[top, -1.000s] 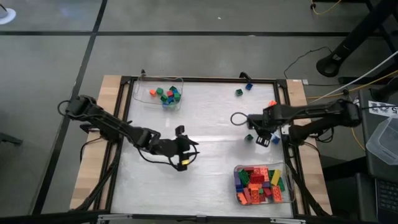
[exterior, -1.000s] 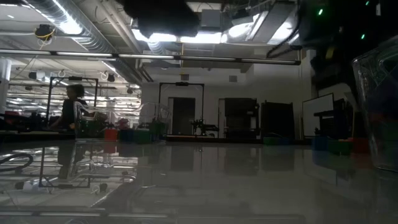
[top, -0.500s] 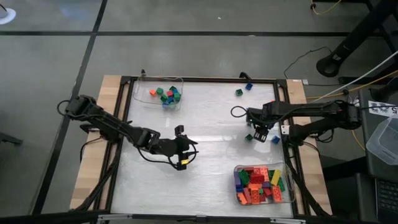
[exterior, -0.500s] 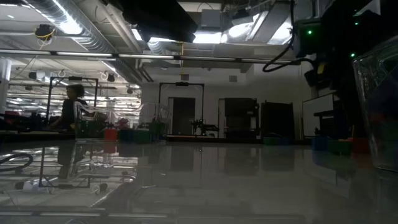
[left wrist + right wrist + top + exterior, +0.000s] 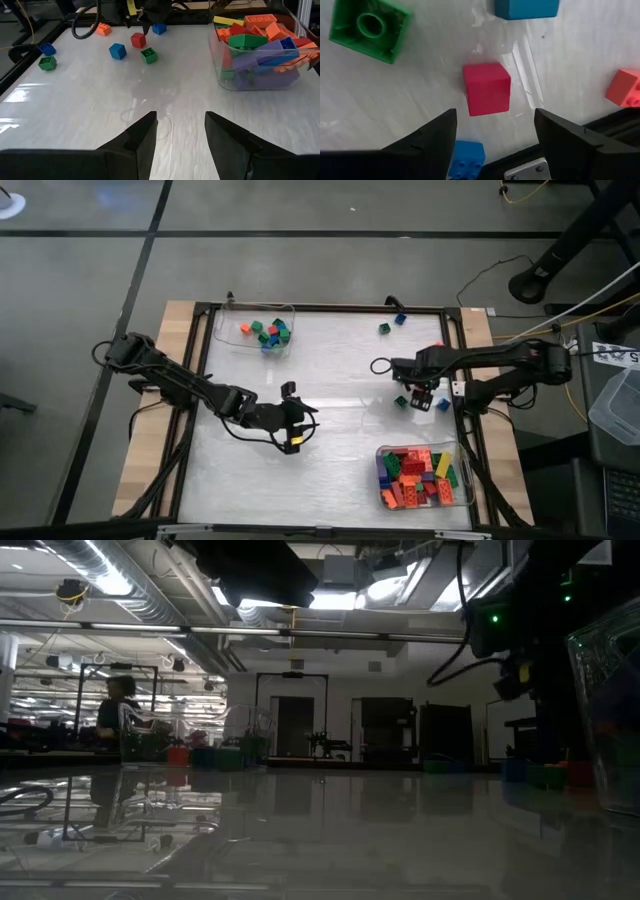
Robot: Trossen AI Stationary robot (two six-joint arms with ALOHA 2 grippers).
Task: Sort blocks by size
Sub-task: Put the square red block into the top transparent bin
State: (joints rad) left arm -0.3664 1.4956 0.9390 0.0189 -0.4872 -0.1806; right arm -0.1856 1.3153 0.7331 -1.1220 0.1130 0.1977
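Right claw (image 5: 492, 132) shifted inward, now apart over red block (image 5: 486, 88); left claw (image 5: 180, 132) apart, empty.

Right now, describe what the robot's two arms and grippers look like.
Both arms are dark, jointed, slim links. The left gripper has two black, flat, wedge-shaped fingers. The right gripper has the same matte black fingers; a black cable loops beside its wrist, and a small green light glows on an arm in the low view.
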